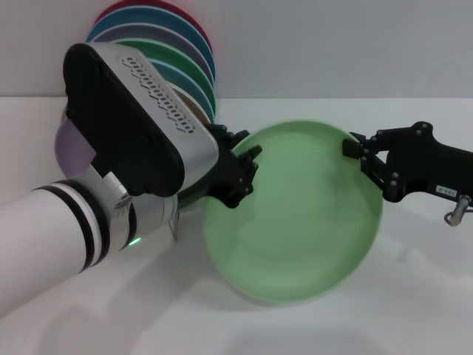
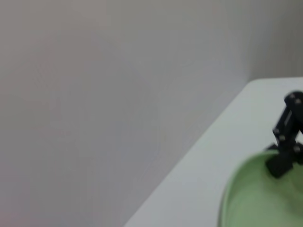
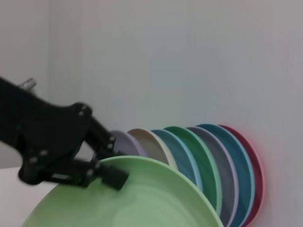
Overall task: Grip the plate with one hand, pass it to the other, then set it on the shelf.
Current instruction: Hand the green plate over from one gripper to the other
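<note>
So both sets of jaws are on the plate [image 1: 295,214] at once here. The right gripper [image 1: 360,154] has its jaws clamped over the far right rim, and the right wrist view shows them pinching that edge pretty clearly. The left gripper [image 1: 238,174] has its jaws at the opposite rim, one finger over the lip and one under as far as I can tell, but whether they've actually closed down on it I can't say for sure.

The plate itself is held up off the white worktop [image 1: 414,296], tilted, slung between the two arms, casting a shadow below.

Progress-wise I'd call this mid-handoff: pickup looks done, the pass is happening right now, and release by the right arm plus the trip to the shelf are both left. The shelf is mostly hidden behind the bulky left arm; only a bit of clear bracket [image 1: 176,222] peeks out under the wrist.

Room to move: behind the left arm there's a row of coloured plates [image 1: 188,66] standing on edge against the wall [image 1: 332,44], so that side is tight. To the right and toward the front the worktop is wide open.
</note>
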`<act>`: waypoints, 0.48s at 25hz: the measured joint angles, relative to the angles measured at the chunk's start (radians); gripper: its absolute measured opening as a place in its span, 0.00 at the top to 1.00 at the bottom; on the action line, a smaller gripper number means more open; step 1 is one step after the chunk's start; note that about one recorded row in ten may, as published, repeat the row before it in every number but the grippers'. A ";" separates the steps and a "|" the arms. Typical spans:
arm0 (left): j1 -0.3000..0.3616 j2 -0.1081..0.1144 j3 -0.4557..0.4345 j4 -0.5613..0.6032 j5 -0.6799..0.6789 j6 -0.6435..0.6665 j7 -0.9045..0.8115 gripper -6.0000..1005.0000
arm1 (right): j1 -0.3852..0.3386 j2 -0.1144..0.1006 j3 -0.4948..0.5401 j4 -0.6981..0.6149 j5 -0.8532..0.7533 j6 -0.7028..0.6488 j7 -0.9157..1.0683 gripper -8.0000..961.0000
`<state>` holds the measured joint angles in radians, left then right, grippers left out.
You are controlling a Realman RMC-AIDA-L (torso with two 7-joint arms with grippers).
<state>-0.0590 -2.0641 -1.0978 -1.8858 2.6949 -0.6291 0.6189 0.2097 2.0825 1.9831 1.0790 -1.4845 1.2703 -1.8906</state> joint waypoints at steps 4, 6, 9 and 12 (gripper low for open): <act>0.003 0.003 0.008 -0.002 -0.002 0.043 0.008 0.72 | -0.008 0.001 -0.011 -0.007 0.018 0.000 -0.007 0.96; 0.000 0.003 0.008 -0.002 -0.002 0.044 0.009 0.80 | -0.013 0.001 -0.013 -0.009 0.035 0.001 -0.008 0.96; -0.027 0.003 0.027 0.012 -0.005 0.040 0.017 0.92 | -0.024 -0.001 -0.012 -0.014 0.074 0.012 -0.011 0.95; -0.036 0.002 0.042 0.024 -0.003 0.060 0.020 0.96 | -0.032 -0.003 0.004 -0.032 0.120 0.040 -0.026 0.94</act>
<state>-0.0950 -2.0621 -1.0558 -1.8620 2.6922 -0.5690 0.6384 0.1776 2.0793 1.9875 1.0475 -1.3648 1.3106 -1.9161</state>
